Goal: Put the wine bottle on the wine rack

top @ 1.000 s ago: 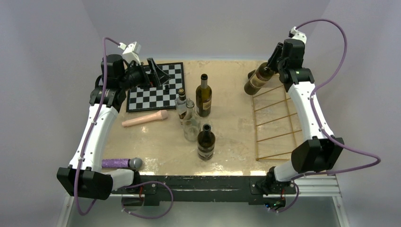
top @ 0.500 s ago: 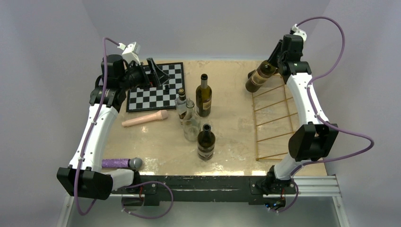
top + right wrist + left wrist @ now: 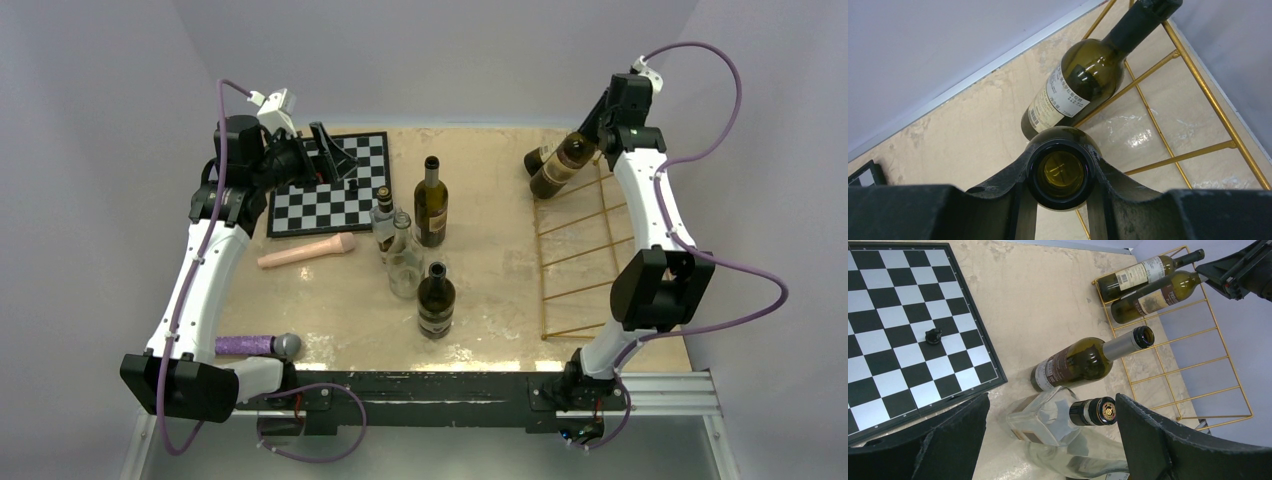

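My right gripper (image 3: pixel 597 141) is shut on the neck of a dark green wine bottle (image 3: pixel 556 170) and holds it tilted over the far end of the gold wire wine rack (image 3: pixel 585 250). In the right wrist view the bottle's open mouth (image 3: pixel 1060 173) sits between my fingers (image 3: pixel 1010 182). A second labelled wine bottle (image 3: pixel 1075 92) lies across the rack's far end, right beside the held one. Both show in the left wrist view, the lying one (image 3: pixel 1135 276) and the held one (image 3: pixel 1153 296). My left gripper (image 3: pixel 335 160) is open and empty above the chessboard (image 3: pixel 330 195).
Two dark bottles (image 3: pixel 431 205) (image 3: pixel 436 300) and two clear bottles (image 3: pixel 404 262) (image 3: pixel 384 215) stand mid-table. A pink roller (image 3: pixel 305 252) and a purple-handled tool (image 3: pixel 255 345) lie on the left. A black chess piece (image 3: pixel 933 335) stands on the board.
My right arm has carried the held bottle to the right and lowered it toward the rack's far end, beside the lying bottle. The left arm has not moved.
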Action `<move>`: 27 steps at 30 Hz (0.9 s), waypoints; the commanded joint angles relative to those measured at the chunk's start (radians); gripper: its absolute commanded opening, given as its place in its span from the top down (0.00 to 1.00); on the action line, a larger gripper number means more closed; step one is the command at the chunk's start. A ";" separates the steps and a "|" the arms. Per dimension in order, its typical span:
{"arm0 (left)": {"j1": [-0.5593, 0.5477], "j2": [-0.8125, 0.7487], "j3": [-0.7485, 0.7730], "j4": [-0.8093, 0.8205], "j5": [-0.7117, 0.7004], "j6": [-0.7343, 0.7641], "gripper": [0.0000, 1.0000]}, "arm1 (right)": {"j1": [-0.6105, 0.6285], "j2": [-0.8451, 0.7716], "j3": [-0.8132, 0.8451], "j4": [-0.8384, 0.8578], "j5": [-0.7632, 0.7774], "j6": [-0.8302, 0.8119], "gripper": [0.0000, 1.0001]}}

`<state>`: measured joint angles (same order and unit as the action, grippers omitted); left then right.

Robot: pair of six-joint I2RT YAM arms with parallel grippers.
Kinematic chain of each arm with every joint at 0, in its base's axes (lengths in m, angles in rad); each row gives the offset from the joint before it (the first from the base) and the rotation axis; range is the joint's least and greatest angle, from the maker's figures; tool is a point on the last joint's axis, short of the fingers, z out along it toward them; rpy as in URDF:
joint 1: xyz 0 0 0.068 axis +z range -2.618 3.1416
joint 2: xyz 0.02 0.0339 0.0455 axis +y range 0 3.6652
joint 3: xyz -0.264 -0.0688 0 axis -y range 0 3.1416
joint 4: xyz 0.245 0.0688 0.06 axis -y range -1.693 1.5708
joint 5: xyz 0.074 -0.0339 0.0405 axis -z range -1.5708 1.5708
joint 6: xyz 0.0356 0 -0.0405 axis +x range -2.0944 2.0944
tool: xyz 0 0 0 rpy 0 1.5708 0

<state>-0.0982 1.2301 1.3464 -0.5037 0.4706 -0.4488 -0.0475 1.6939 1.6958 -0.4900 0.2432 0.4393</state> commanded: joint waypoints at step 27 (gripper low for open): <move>0.006 -0.001 0.043 -0.012 -0.062 0.031 0.01 | -0.066 0.090 0.008 0.042 -0.063 0.169 0.56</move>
<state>-0.0982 1.2343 1.3708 -0.5266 0.4297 -0.4274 -0.1196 1.7779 1.6978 -0.4713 0.1841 0.5686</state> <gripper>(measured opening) 0.991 0.383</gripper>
